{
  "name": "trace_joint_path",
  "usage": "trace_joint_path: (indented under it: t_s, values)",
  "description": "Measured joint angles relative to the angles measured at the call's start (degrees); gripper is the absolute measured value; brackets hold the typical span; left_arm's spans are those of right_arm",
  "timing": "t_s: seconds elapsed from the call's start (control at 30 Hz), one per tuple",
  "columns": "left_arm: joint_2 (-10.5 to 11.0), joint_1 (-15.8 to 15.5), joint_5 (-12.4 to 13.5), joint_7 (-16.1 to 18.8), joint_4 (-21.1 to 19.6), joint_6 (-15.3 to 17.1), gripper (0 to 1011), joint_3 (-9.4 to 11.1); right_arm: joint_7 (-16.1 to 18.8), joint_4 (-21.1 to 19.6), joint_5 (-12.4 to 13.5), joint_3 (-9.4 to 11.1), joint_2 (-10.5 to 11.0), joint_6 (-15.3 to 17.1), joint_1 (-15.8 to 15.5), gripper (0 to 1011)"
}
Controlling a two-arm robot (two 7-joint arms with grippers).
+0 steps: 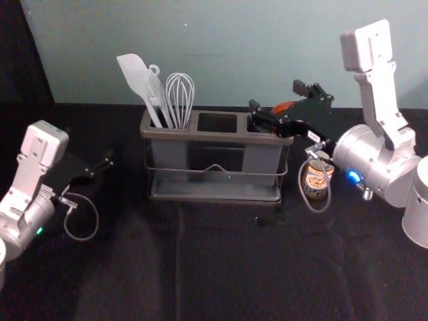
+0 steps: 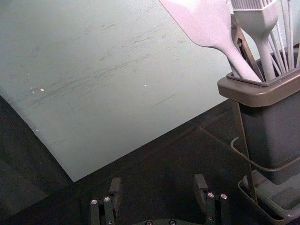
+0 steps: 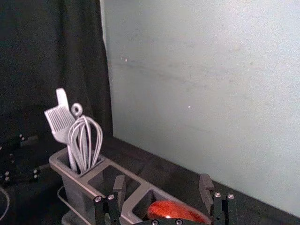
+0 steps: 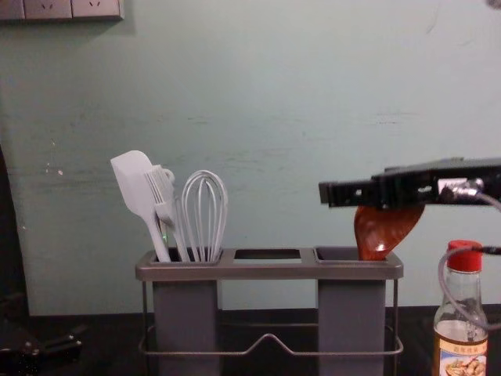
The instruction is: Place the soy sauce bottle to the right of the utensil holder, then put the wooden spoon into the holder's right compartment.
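In the head view my right gripper [image 1: 276, 97] is over the right end of the utensil holder [image 1: 212, 130], fingers spread around the wooden spoon [image 1: 284, 105]. The right wrist view shows the gripper [image 3: 163, 185] open, with the red-brown spoon bowl [image 3: 176, 211] between and below its fingertips. From the chest, the spoon [image 4: 383, 229] stands bowl up, its lower part going into the right compartment behind the rim. Right of the holder the soy sauce bottle [image 4: 460, 345] is upright. My left gripper [image 1: 100, 166], idle at the left, is open in its wrist view [image 2: 158, 185].
A white spatula [image 1: 136, 77], a brush [image 4: 162, 192] and a whisk [image 1: 180, 97] stand in the holder's left compartment. A wall [image 1: 227, 47] rises behind the black-covered table [image 1: 221, 267]. The right gripper's cable loops in front of the bottle.
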Motion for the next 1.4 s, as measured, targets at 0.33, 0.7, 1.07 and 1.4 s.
trace_joint_path:
  t_s: [0.33, 0.7, 1.07, 1.4]
  values:
    - [0.0, 0.0, 0.0, 0.0, 0.0, 0.0, 1005, 0.0, -0.04, -3.45, 1.02, 2.16, 0.63, -3.73, -2.16, 1004]
    - [0.0, 0.0, 0.0, 0.0, 0.0, 0.0, 1005, 0.0, 1.2, -8.74, 4.18, 4.47, 4.01, -8.28, -7.8, 1004]
    - [0.0, 0.0, 0.0, 0.0, 0.0, 0.0, 1005, 0.0, 0.97, -14.51, 4.69, 6.85, 7.91, -15.21, -17.32, 1004]
    - [0.0, 0.0, 0.0, 0.0, 0.0, 0.0, 1005, 0.0, -2.46, -16.28, -1.8, 7.57, 8.0, -28.65, -28.47, 1004]
